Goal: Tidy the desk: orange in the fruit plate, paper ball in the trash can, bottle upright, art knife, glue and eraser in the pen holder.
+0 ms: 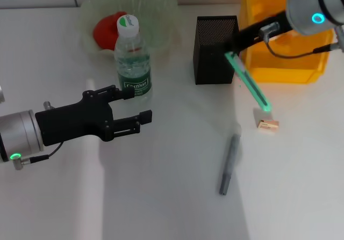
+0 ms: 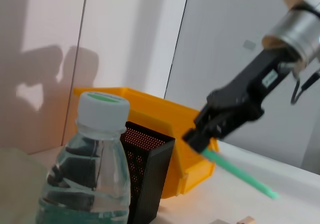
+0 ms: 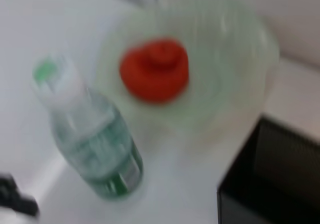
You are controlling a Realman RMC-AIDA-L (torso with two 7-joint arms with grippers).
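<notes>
The right gripper (image 1: 232, 53) has its jaws closed on a green stick, probably the art knife, which hangs tilted beside the black pen holder (image 1: 215, 49). The left gripper (image 1: 134, 106) hovers with jaws wide, just beside the upright bottle (image 1: 131, 57). An eraser (image 1: 267, 125) and grey pen lie on the counter (image 1: 161, 197).

- Uneven light leaves a bright streak and soft shadows on the white bench (image 1: 161, 197) in the head view.
- The green stick (image 1: 248, 82) and the grey pen (image 1: 228, 165) are smeared and ghosted.
- Soft shadows fall on the wall (image 2: 45, 58) in the left wrist view.
- The right wrist view is blurred throughout; the bottle (image 3: 90, 139) lacks sharp edges.
</notes>
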